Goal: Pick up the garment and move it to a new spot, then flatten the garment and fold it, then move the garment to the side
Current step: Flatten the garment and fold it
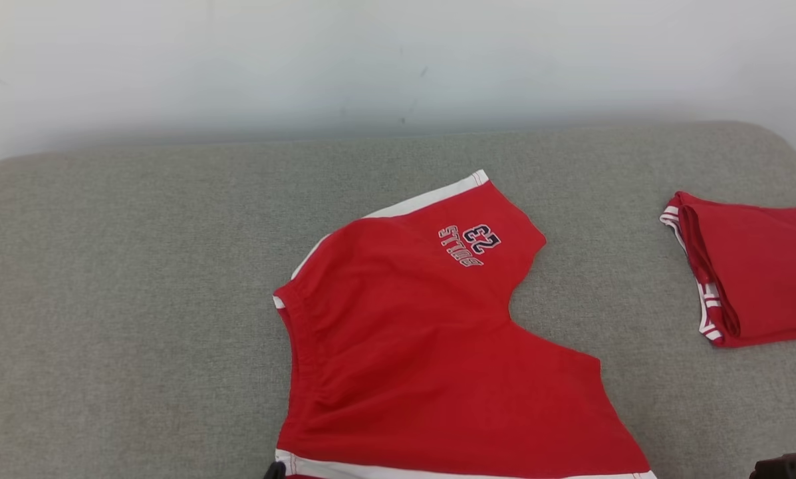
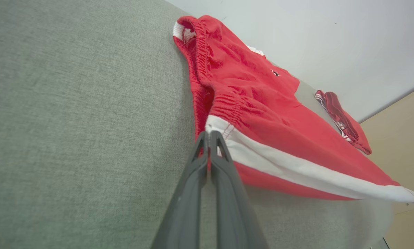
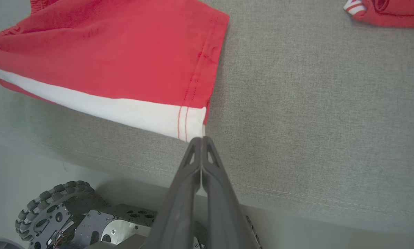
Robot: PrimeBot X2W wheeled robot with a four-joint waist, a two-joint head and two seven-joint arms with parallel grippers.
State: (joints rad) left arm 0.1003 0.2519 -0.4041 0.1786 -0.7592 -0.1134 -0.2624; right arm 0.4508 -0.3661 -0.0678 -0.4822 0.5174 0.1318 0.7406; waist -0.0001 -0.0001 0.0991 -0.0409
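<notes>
Grey upholstery [image 1: 138, 266] is covered at its near middle by the red shorts [image 1: 437, 346], judged light, soft and limp, which are pinched at the near white stripe's corners: waistband end by the closed left tool [image 2: 208, 136], hem end by the closed right tool [image 3: 201, 140].

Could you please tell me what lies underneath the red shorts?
The grey cushion, which shows all around the red shorts and beneath their near edge, pinched up by the left gripper and right gripper. Anything under the flat middle is covered.
</notes>
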